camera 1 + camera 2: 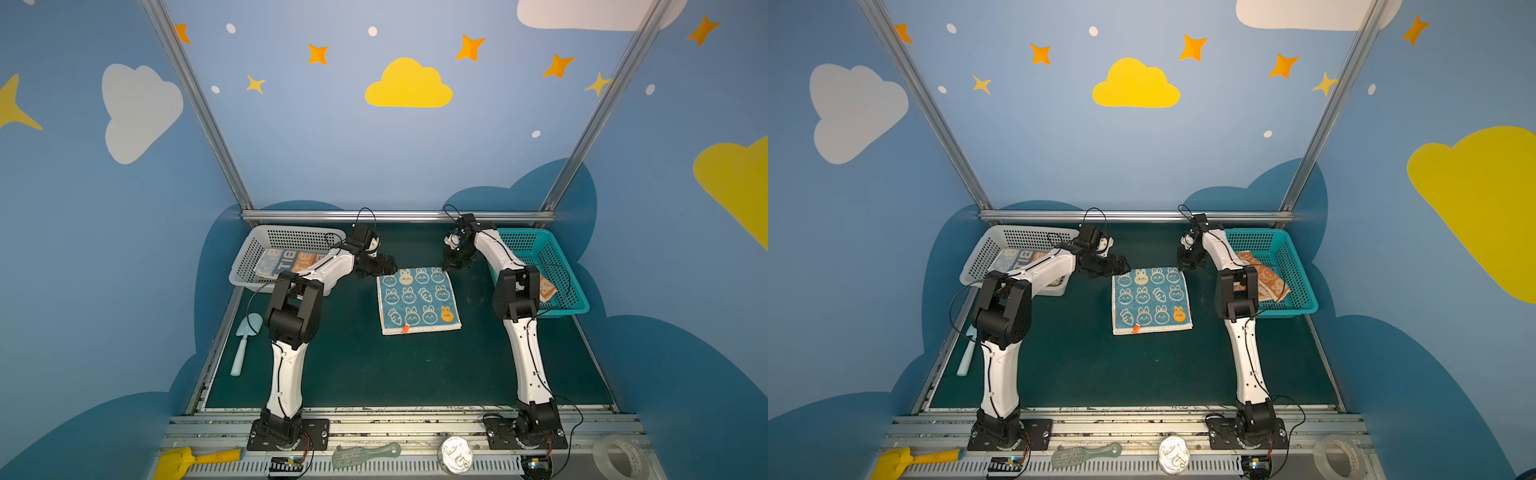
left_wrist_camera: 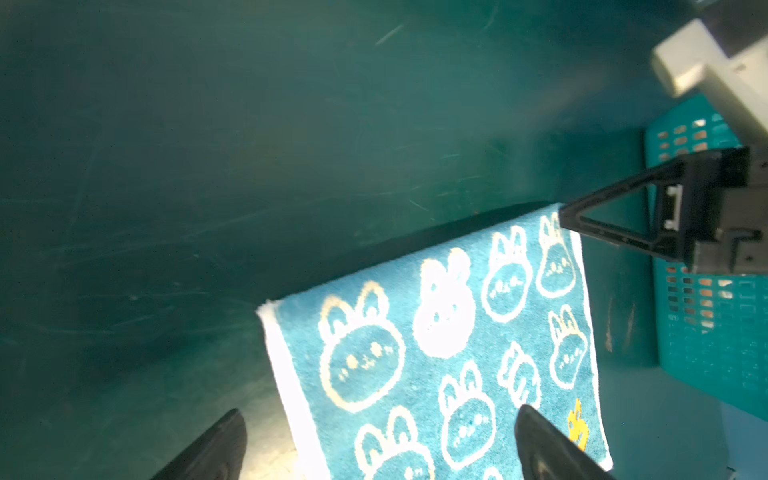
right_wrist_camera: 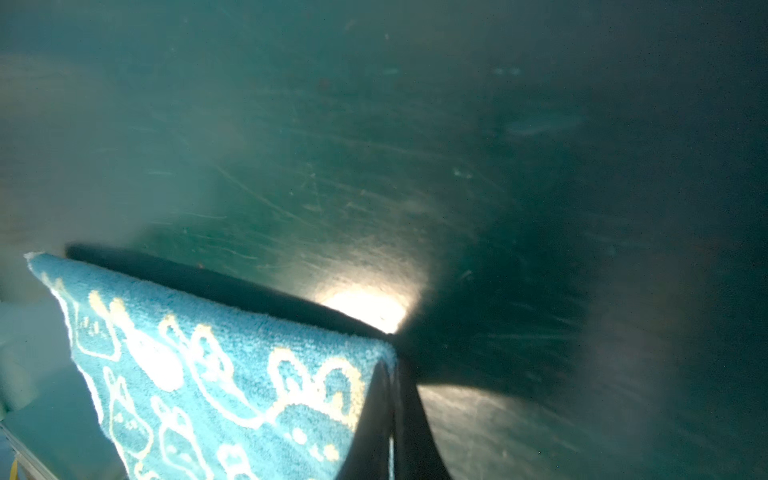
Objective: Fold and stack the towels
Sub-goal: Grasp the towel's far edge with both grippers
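Blue rabbit towel is laid unfolded; its far-right corner is pinched by the right gripper, its far-left straddled by the spread left gripper; the orange towel right of it is seen crumpled, folding judged barely begun.

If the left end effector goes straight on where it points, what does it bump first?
Probably the blue towel, near its corner. The open left end effector points down at it, though depth is unclear.
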Robot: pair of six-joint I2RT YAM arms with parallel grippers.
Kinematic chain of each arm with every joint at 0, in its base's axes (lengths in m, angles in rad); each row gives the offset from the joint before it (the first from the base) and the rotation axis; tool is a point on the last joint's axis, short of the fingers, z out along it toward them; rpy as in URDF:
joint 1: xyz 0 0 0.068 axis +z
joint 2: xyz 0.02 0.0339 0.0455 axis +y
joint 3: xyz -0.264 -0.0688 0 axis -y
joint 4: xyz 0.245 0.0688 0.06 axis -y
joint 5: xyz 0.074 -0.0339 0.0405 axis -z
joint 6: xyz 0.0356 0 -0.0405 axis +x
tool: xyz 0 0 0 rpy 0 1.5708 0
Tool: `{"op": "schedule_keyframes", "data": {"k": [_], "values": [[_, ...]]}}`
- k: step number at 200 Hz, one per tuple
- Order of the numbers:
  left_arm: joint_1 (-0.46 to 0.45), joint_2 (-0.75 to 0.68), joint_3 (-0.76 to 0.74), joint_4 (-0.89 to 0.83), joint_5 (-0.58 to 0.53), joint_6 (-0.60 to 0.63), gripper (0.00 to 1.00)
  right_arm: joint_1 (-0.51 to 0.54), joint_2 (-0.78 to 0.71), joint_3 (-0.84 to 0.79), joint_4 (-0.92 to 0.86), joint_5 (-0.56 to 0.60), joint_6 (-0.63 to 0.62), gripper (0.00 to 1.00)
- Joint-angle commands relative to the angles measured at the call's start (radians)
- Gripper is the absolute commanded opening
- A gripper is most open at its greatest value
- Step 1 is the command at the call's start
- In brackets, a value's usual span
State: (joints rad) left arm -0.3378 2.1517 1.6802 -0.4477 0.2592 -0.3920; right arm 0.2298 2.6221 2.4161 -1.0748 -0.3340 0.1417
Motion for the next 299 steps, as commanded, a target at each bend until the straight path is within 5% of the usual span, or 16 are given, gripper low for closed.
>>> {"op": "schedule_keyframes", "data": {"k": [1, 60, 166, 243, 299], "values": [[0.013, 0.058, 0.076, -0.086, 0.029, 0.013, 1.0, 0.014, 0.054, -0.004, -0.025, 0.007, -0.001, 0.0], [0.023, 0.195, 0.238, -0.187, 0.033, 0.07, 0.91, 0.011, 0.042, -0.004, -0.032, -0.002, -0.005, 0.0], [0.051, 0.27, 0.268, -0.176, 0.074, 0.126, 0.56, 0.008, 0.031, -0.005, -0.039, -0.029, 0.007, 0.0], [0.054, 0.283, 0.256, -0.177, 0.085, 0.141, 0.08, 0.005, 0.023, -0.006, -0.037, -0.037, 0.023, 0.0], [0.073, 0.242, 0.26, -0.155, 0.068, 0.166, 0.03, -0.025, -0.038, -0.011, -0.013, -0.107, 0.09, 0.0]]}}
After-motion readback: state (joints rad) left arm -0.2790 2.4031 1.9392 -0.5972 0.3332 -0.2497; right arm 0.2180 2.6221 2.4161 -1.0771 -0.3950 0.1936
